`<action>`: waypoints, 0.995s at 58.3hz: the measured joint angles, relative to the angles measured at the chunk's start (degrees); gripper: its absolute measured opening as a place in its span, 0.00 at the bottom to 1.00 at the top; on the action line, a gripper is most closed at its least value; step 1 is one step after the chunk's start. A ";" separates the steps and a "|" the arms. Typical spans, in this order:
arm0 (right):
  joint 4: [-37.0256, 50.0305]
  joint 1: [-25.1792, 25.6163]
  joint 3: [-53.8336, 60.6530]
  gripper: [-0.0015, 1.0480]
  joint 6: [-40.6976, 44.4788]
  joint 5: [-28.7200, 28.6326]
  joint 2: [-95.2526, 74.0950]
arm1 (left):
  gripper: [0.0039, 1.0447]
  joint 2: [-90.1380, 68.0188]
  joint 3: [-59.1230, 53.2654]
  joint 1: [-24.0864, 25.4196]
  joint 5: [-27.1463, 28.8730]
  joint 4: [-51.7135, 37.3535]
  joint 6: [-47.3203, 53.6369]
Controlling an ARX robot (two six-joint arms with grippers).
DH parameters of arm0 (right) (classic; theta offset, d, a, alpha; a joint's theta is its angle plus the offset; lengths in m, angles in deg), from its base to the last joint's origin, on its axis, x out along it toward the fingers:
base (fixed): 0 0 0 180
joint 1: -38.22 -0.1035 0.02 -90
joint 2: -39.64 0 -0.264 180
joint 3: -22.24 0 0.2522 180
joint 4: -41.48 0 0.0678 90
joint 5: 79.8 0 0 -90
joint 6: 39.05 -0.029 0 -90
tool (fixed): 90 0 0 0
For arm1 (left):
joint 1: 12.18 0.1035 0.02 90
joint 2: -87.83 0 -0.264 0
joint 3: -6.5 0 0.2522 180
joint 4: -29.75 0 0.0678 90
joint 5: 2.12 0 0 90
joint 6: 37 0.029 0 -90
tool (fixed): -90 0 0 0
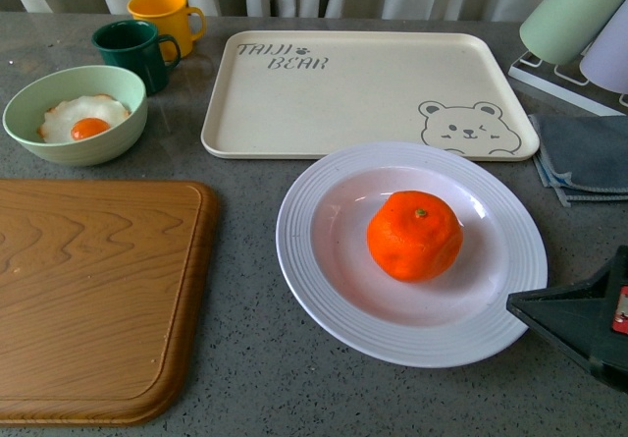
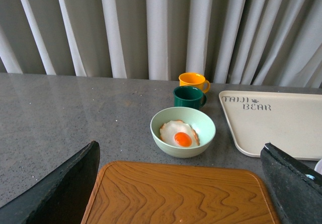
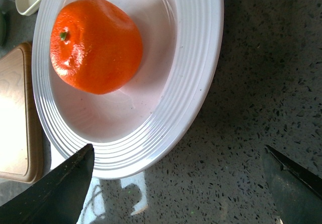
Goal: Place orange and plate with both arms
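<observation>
The orange (image 1: 414,235) rests in the well of the white ribbed plate (image 1: 294,250), which stands on the grey table just in front of the cream tray. My right gripper (image 1: 574,321) is low at the plate's right edge, open and holding nothing. In the right wrist view the orange (image 3: 95,45) and the plate's rim (image 3: 201,58) lie just beyond the right gripper (image 3: 178,151), whose fingers (image 3: 55,194) are spread over bare table. The left gripper (image 2: 180,158) hangs open and empty above the wooden board (image 2: 176,194). It is out of the front view.
A wooden cutting board (image 1: 93,300) fills the front left. Behind it are a pale green bowl (image 1: 74,113) with a fried egg, a dark green mug (image 1: 132,52) and a yellow mug (image 1: 165,15). The cream bear tray (image 1: 363,93) lies at the back, a grey cloth (image 1: 584,157) at right.
</observation>
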 joint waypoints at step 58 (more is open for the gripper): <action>4.74 -0.52 -10.71 0.86 -3.80 0.90 -15.28 | 0.92 0.00 0.00 0.00 0.00 0.00 0.00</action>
